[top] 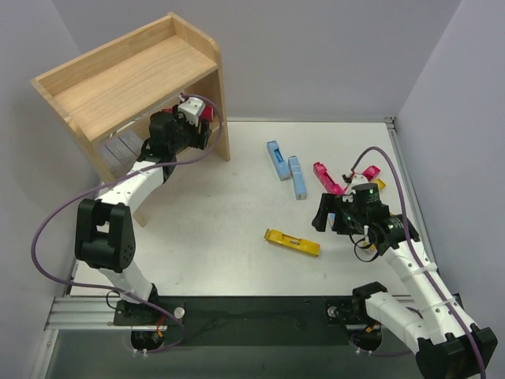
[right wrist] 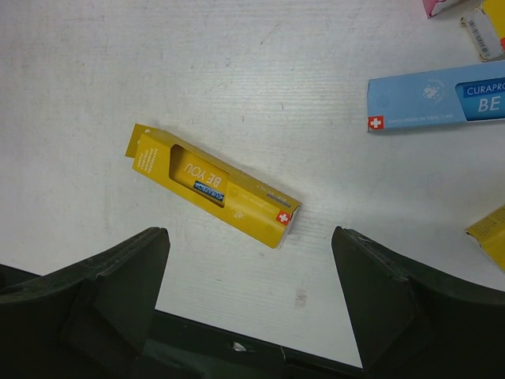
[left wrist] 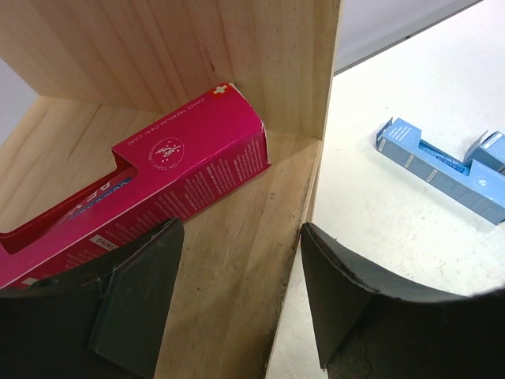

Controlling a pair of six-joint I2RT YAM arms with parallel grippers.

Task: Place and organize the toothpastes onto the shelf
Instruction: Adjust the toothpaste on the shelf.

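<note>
Two hands stand open, gripping nothing. The left hand (left wrist: 241, 237) is inside the lower level of the shelf (left wrist: 237, 308), where a magenta carton (left wrist: 181, 170) lies beside one finger, perhaps touching. The right hand (right wrist: 251, 241) hovers over the tabletop (right wrist: 237, 71), a yellow carton (right wrist: 213, 185) just ahead of its fingers.
</note>
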